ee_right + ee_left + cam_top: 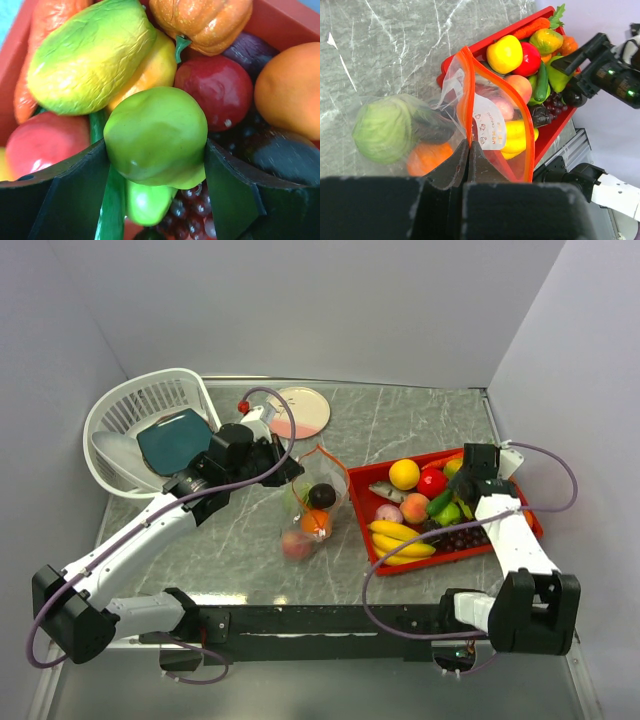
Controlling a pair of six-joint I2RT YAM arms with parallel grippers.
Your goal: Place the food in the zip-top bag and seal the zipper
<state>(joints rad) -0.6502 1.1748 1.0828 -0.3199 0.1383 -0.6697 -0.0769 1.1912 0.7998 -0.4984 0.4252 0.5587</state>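
Observation:
The clear zip-top bag stands mid-table with its mouth open beside the red tray. My left gripper is shut on the orange-red zipper strip at the bag's rim and holds it up. Inside the bag are a green cabbage, an orange and a dark piece. My right gripper is shut on a green pear over the tray's pile of food. Bananas, a peach and grapes lie in the tray.
A white lattice basket holding a teal item stands at the back left. A pink plate lies behind the bag. The tray sits right of the bag, close to its mouth.

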